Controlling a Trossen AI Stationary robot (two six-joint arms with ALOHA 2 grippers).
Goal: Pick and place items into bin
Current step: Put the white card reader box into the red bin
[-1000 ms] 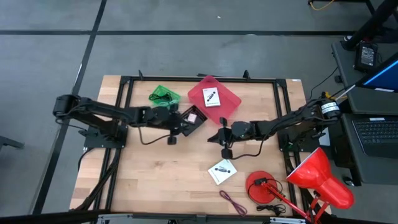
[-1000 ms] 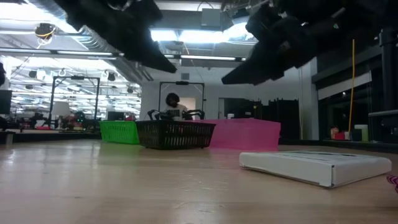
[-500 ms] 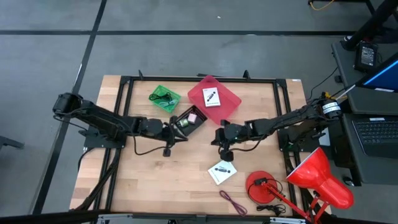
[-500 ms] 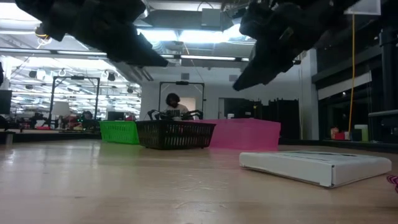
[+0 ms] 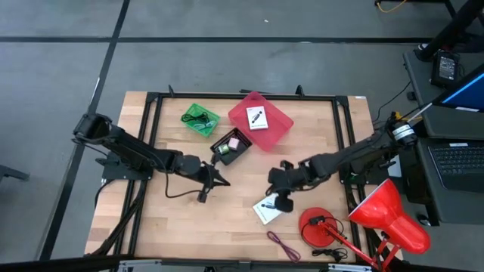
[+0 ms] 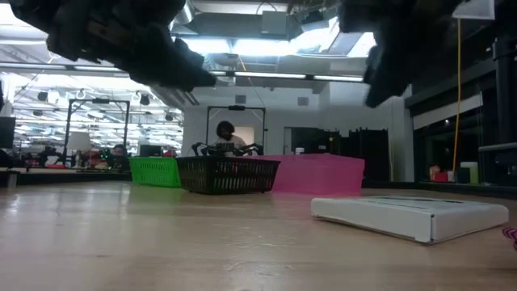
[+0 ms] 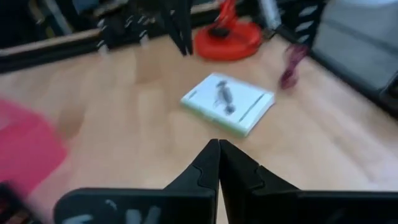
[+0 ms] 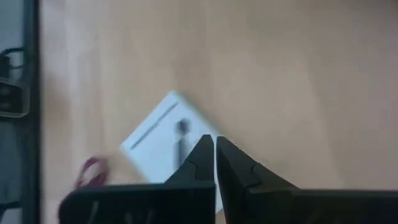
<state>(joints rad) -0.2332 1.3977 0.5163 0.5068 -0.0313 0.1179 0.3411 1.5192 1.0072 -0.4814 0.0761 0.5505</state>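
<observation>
High view: the left gripper [image 5: 224,182] has pulled back from the black bin [image 5: 231,146], fingers now pinched together on nothing. The right gripper [image 5: 274,195], also shut and empty, has swung down over the white card [image 5: 271,209] — next pick, likely.

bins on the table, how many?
3, in a row near the table's far edge: green bin on the left, black bin in the middle, pink bin on the right. None seem hidden; the low view shows the same three.
</observation>
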